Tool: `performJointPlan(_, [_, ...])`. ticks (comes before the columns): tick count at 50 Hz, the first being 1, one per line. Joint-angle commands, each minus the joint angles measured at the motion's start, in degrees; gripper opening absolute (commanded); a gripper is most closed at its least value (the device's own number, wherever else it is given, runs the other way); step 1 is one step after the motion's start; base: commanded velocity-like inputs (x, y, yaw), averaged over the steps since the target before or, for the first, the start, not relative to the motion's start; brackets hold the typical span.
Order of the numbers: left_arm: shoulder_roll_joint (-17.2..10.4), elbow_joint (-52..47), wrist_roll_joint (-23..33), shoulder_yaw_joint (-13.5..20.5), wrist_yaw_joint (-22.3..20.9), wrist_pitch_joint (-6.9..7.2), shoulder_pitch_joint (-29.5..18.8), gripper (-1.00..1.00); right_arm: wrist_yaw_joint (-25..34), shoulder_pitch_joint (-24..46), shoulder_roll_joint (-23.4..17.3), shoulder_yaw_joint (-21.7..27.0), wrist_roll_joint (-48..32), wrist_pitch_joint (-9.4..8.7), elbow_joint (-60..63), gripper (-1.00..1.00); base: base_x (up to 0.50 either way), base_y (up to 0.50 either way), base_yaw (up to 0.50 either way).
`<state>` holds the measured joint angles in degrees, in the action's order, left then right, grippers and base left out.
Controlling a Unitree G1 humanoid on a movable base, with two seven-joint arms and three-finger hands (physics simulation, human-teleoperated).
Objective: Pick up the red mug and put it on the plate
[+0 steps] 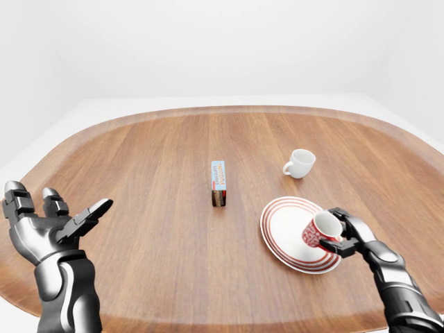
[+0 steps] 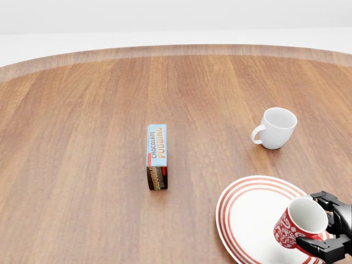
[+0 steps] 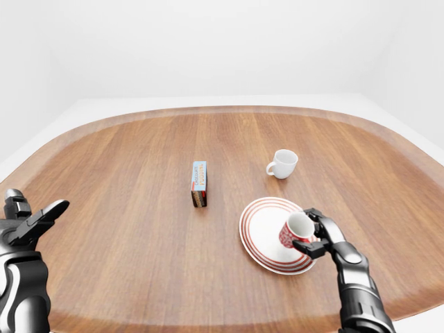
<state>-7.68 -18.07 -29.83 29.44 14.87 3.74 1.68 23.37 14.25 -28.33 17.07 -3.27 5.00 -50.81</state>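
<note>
Left-eye view: wooden worktop [image 1: 152,180]; right hand [image 1: 345,234] with fingers clamped round the red mug [image 1: 319,231], held tilted over the right part of the striped plate [image 1: 284,225]; whether its base touches the plate cannot be told. Left hand [image 1: 48,223] raised at lower left, fingers spread apart, holding nothing. 1 white mug [image 1: 299,163] well apart above the plate; 1 pudding box [image 1: 218,184] at centre. Head view: mug mouth faces up and right, patterned wall shows, fingers [image 2: 324,246] grip its right side; the handle is not visible. Right-eye view: same layout, mug low over the plate's right rim. Handling, judged: rigid, light, glazed and likely slippery, chippable against the plate; best held across the body or by the handle, levelled upright before release.
</note>
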Motion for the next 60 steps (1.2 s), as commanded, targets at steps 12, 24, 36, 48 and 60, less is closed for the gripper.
performJointPlan(12, [0.0,-0.1,0.1,-0.1,0.1,0.12,0.0,1.00,-1.2,2.0,0.8,-1.5,1.2,0.00,-1.5,-0.62,0.00,0.00,0.00])
performJointPlan(24, [0.1,-0.1,0.2,-0.2,0.0,0.05,0.1,1.00,-1.7,3.1,0.9,-2.3,0.8,0.00,-4.4,-0.49,0.00,0.00,0.00])
performJointPlan(36, [0.0,0.8,0.3,-0.4,-0.2,-0.73,-0.1,1.00,-2.8,4.9,1.1,-4.0,0.2,0.00,-10.6,-0.48,0.00,0.00,0.00])
performJointPlan(48, [0.0,0.7,0.3,-0.4,-0.2,-0.66,-0.1,1.00,-2.8,4.7,0.9,-4.0,0.7,0.00,-10.2,-0.05,0.00,0.00,0.00])
performJointPlan(60, [0.1,0.2,0.2,-0.4,0.0,-0.29,0.1,1.00,-2.7,4.4,0.7,-3.8,0.9,0.00,-9.7,1.00,0.00,0.00,0.00])
